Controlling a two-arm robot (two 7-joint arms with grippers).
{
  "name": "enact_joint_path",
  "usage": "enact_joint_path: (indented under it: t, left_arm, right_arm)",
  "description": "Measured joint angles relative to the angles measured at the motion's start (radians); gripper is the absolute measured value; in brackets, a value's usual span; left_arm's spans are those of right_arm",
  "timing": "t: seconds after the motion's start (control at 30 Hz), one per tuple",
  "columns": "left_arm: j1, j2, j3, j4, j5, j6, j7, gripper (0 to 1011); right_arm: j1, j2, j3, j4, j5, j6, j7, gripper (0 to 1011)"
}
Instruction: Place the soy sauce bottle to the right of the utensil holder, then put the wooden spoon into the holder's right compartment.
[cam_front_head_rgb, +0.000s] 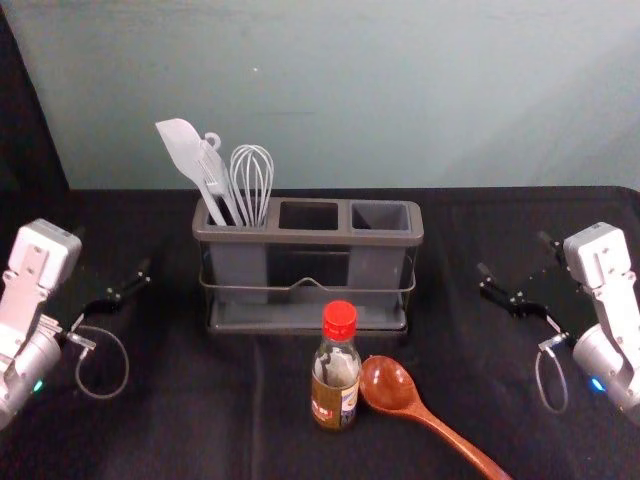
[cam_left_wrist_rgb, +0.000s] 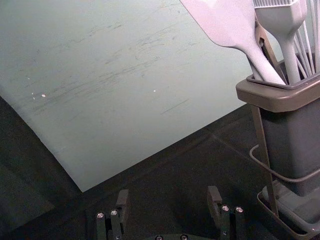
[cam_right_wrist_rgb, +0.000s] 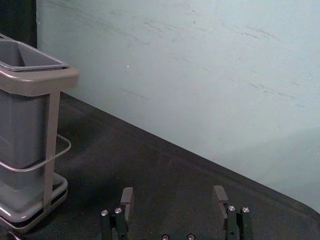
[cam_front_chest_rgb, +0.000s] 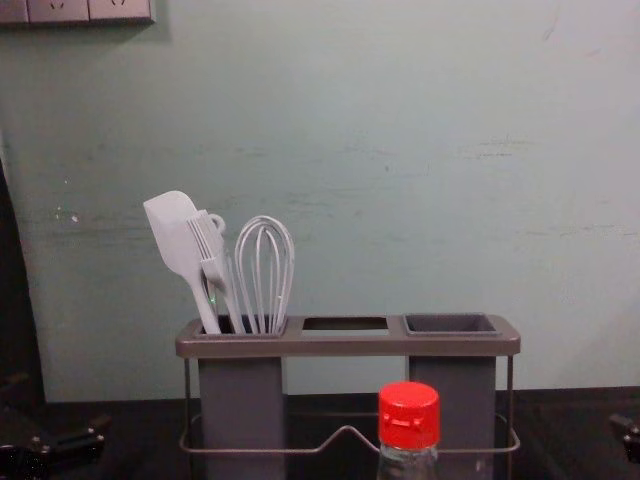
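Soy sauce bottle upright on the black cloth, cap on, in front of the utensil holder rather than at its right. Wooden spoon flat, bowl close beside the bottle, handle slanting nearer and rightward; this probably favours the right arm. Right gripper, right of the holder: fingers wide apart, nothing held. Left gripper, left of the holder: likewise spread, unloaded, likely idle. Spatula and whisk occupy the left compartment; right compartment unfilled, suiting the spoon. Bottle first seems sensible: frees space around the bowl.
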Motion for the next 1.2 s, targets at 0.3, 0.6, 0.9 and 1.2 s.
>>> enact_joint_path:
  t: [0.3, 0.6, 0.9, 1.2]
  left_arm:
    - [0.000, 0.000, 0.000, 0.000, 0.000, 0.000, 0.000, 1011]
    - [0.000, 0.000, 0.000, 0.000, 0.000, 0.000, 0.000, 1012]
    - [0.000, 0.000, 0.000, 0.000, 0.000, 0.000, 0.000, 1011]
    - [0.000, 0.000, 0.000, 0.000, 0.000, 0.000, 0.000, 1011]
  right_arm:
    - [0.000, 0.000, 0.000, 0.000, 0.000, 0.000, 0.000, 1004]
    - [0.000, 0.000, 0.000, 0.000, 0.000, 0.000, 0.000, 1004]
    - [0.000, 0.000, 0.000, 0.000, 0.000, 0.000, 0.000, 1004]
    - [0.000, 0.000, 0.000, 0.000, 0.000, 0.000, 0.000, 1004]
